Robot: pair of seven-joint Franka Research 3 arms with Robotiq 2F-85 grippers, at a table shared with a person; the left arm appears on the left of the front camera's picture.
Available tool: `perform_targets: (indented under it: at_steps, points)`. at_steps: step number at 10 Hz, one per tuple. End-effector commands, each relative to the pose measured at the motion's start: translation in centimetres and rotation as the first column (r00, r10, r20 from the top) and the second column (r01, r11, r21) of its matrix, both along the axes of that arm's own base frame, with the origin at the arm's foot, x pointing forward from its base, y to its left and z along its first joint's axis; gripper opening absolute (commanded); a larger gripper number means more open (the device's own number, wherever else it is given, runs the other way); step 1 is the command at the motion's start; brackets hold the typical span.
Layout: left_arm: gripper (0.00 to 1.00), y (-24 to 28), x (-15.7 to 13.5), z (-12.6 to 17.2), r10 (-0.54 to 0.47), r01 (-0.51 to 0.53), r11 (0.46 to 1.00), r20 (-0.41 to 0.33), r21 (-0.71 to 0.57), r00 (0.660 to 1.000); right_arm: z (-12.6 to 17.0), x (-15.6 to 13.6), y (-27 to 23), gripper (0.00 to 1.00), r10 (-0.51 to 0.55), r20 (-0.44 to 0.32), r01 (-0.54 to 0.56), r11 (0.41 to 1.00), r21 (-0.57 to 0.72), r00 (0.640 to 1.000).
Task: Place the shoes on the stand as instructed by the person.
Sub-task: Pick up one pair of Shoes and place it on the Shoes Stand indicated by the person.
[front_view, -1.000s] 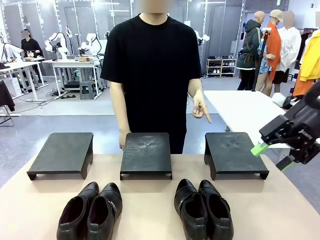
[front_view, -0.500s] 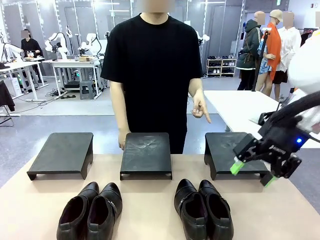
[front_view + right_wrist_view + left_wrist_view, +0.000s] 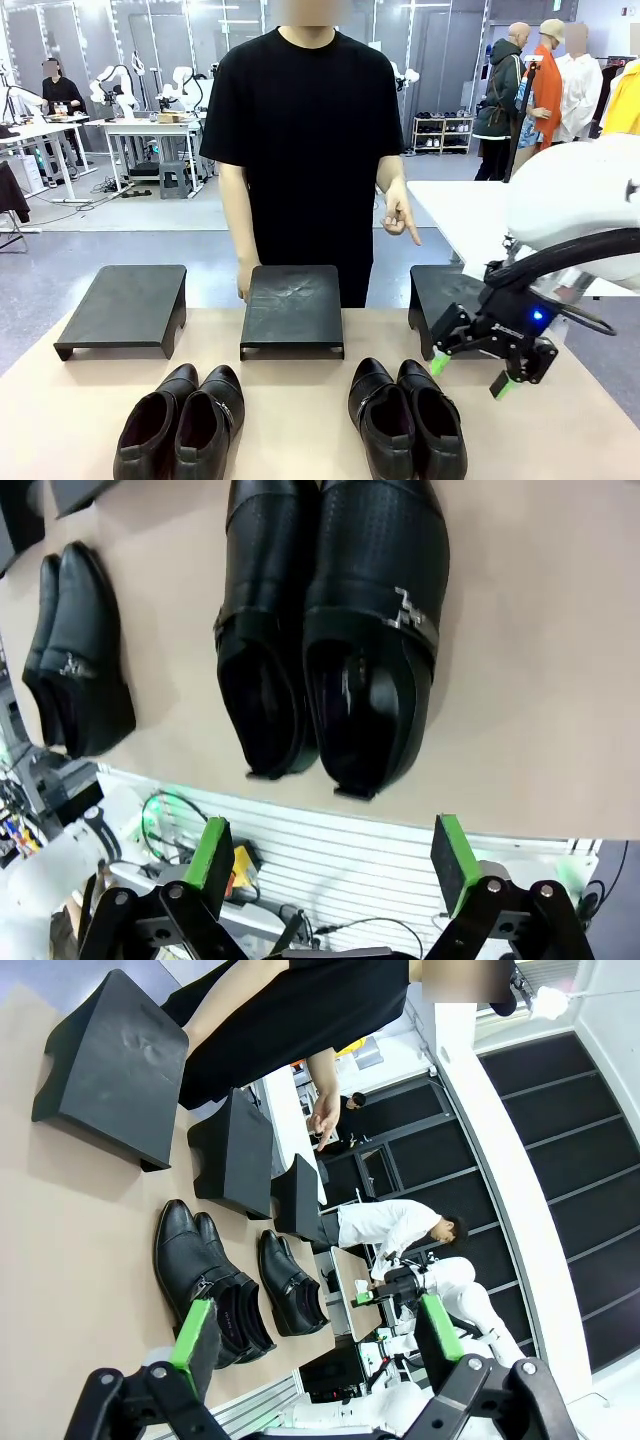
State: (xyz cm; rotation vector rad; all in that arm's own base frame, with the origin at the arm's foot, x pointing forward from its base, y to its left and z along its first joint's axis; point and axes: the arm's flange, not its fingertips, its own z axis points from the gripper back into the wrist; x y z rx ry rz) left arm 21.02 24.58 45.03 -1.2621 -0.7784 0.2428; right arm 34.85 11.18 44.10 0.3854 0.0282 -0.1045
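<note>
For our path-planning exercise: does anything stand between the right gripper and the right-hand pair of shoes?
Nothing visible does. The open right gripper hangs just beside the right-hand pair of shoes, slightly above them, with only bare table between them.

table (image 3: pixel 300 395): set between the robot's side and the person (image 3: pixel 305 140).
left stand (image 3: pixel 125 305): placed at the far edge, toward the left corner.
middle stand (image 3: pixel 293 305): placed at the middle of the far edge, apart from both neighbours.
right stand (image 3: pixel 440 290): placed at the far edge, toward the right corner.
left pair of shoes (image 3: pixel 180 420): laid side by side at the near edge, left of centre.
right pair of shoes (image 3: pixel 405 415): laid at the near edge, right of centre, well apart from the left pair.
person: stood behind the far edge, directly behind the middle stand.
right gripper (image 3: pixel 471 375): held above the table, just right of the right pair, in front of the right stand.
</note>
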Motion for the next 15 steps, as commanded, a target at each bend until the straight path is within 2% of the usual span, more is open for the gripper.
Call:
perform_targets:
  at_steps: [1, 9, 15]
  points:
    - [1.0, 0.2, 0.1, 0.0, -0.003, 0.003, 1.0, 0.03, -0.006, 1.0, -0.7, 1.9, 2.4, 1.0, -0.012, -0.031, 0.01, 0.997, -0.077, 0.999]
    - [1.0, 0.2, 0.1, 0.0, -0.003, 0.003, 1.0, 0.03, -0.006, 1.0, -5.6, 4.4, 7.9, 1.0, 0.0, -0.079, -0.023, 0.957, -0.29, 0.997]
    - [1.0, 0.2, 0.1, 0.0, -0.003, 0.003, 1.0, 0.03, -0.006, 1.0, -9.0, 5.2, 11.5, 1.0, 0.019, -0.135, -0.067, 0.931, -0.36, 0.991]
